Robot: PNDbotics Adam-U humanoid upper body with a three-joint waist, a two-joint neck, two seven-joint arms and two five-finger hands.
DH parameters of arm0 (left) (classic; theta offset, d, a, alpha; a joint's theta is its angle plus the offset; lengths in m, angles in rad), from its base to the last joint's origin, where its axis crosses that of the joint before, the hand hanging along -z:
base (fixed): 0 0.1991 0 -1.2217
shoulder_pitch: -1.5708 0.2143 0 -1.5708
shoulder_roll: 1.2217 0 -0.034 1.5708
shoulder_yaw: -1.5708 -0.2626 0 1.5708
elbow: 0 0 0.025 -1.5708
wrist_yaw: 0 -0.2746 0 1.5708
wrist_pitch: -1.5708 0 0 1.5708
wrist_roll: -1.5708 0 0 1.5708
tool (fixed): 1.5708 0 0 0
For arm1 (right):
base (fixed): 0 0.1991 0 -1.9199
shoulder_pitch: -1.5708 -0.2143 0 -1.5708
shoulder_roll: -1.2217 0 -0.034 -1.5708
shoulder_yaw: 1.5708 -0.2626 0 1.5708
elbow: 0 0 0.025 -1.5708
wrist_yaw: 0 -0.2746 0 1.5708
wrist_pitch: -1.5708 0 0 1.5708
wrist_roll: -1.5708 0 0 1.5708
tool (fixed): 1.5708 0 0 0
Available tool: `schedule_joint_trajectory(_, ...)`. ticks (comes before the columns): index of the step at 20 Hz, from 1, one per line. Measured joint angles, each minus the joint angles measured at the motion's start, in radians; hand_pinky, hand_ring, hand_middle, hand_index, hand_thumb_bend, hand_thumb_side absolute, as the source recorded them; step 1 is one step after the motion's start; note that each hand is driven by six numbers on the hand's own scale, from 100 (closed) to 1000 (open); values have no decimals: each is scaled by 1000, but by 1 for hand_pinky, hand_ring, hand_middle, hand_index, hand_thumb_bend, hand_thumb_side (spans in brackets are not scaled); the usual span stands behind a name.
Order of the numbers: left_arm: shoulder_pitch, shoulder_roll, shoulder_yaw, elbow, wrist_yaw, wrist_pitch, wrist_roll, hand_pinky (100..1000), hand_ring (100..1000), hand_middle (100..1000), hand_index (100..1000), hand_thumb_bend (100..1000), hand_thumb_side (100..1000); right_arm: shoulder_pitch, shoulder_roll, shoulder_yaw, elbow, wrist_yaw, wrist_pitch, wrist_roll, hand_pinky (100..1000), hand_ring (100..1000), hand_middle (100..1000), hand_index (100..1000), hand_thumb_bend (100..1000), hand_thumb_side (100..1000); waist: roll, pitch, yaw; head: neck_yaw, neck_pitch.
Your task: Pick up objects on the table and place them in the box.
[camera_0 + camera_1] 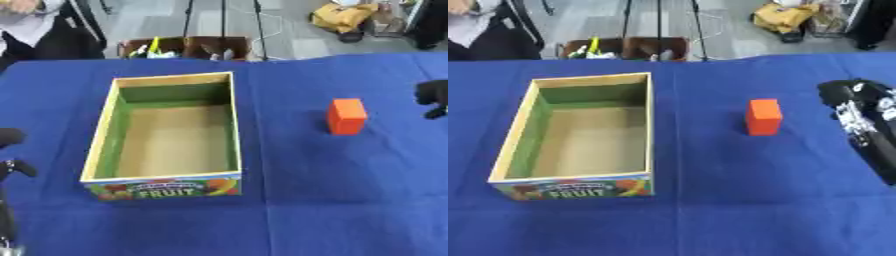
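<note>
Orange block [763,116], upright, rectangular, beside cardboard box [650,125], right hand [859,107] grip unclear

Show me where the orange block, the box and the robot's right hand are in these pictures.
orange block [346,116]: left eye view, on its front face.
box [163,187]: left eye view, on the printed front wall.
right hand [866,107]: right eye view, on the back of the hand.

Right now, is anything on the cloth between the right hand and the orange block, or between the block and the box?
Nothing visible. Only bare blue cloth lies between the right hand and the orange block, and between the block and the box, which holds nothing.
</note>
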Motion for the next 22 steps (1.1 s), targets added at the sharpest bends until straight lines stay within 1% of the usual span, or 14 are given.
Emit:
schedule_joint_trajectory(2,3,0,-1,0,-2,1,-1,274,666,548,473,100,854,-18,-51,6,0,19,-5,28,656,756,716,800,100,977,0,-1,5,-4,0)
schedule_joint_trajectory(4,5,1,-5,0,-4,0,-3,274,666,548,472,100,853,-38,-97,12,6,33,-17,57,652,749,690,787,100,929,0,-4,8,-8,0)
schedule_joint_trajectory(5,6,1,-6,0,-4,1,-4,274,666,549,473,100,854,-49,-118,14,16,37,-25,67,654,751,691,783,100,922,0,-4,10,-8,0)
schedule_joint_trajectory(9,7,6,-7,0,-5,3,-10,274,666,549,473,100,853,-98,-192,29,92,48,-69,94,668,762,712,787,109,921,0,-4,15,-12,0)
schedule_joint_trajectory(12,7,8,-9,0,-5,4,-12,273,665,549,473,100,853,-147,-237,41,169,75,-113,125,683,772,729,790,203,941,-1,-5,19,-16,1)
schedule_joint_trajectory(13,7,8,-11,0,-5,4,-12,273,665,549,473,100,853,-166,-249,44,198,88,-129,139,688,777,735,791,253,945,-1,-5,22,-17,1)
schedule_joint_trajectory(15,8,8,-12,0,-5,4,-12,273,665,549,473,100,853,-202,-274,50,258,109,-162,169,701,785,748,796,340,939,-4,-7,25,-18,6)
schedule_joint_trajectory(17,9,9,-12,0,-6,5,-13,273,664,549,473,100,852,-232,-300,59,314,134,-198,196,708,790,754,802,398,914,-7,-7,27,-21,8)
schedule_joint_trajectory(20,12,9,-12,0,-6,6,-13,272,664,549,472,100,852,-276,-333,78,396,167,-253,231,713,796,762,810,421,869,-7,-9,31,-25,9)
schedule_joint_trajectory(22,15,9,-12,0,-7,6,-13,272,665,549,473,100,853,-307,-346,90,447,179,-286,251,722,806,768,817,441,795,-11,-9,34,-26,9)
